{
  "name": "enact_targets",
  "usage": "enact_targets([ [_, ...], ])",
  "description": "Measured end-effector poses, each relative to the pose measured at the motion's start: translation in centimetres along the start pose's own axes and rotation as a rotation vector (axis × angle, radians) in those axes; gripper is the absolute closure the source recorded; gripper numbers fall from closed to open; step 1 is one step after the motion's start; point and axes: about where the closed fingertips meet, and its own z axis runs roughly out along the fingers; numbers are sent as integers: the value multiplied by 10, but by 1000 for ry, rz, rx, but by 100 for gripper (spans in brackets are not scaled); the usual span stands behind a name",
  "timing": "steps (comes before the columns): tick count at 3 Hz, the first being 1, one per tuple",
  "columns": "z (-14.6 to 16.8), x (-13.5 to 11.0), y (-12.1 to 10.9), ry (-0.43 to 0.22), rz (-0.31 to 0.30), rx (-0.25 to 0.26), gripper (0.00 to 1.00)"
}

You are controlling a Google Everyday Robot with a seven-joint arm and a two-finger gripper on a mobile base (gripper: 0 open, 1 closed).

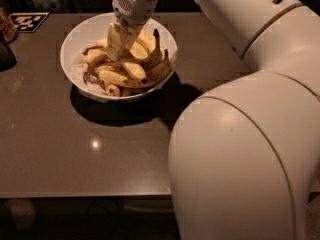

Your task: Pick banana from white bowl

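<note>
The white bowl stands on the dark table at the upper left and holds a heap of several yellow bananas. My gripper reaches down from above into the middle of the heap. It is shut on the upper end of the banana, a plump yellow one that slants down to the right and ends in a black tip. The banana's lower end still lies close over the other bananas. The gripper hides part of the heap behind it.
My large white arm fills the right half of the view and hides the table there. A black-and-white marker tag and a dark object sit at the far left. The table's front edge runs along the bottom.
</note>
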Motion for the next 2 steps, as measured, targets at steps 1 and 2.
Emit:
enact_targets([
  [1,-15,5,7,-35,-43,27,100],
  [2,-26,11,16,-43,-89,47,100],
])
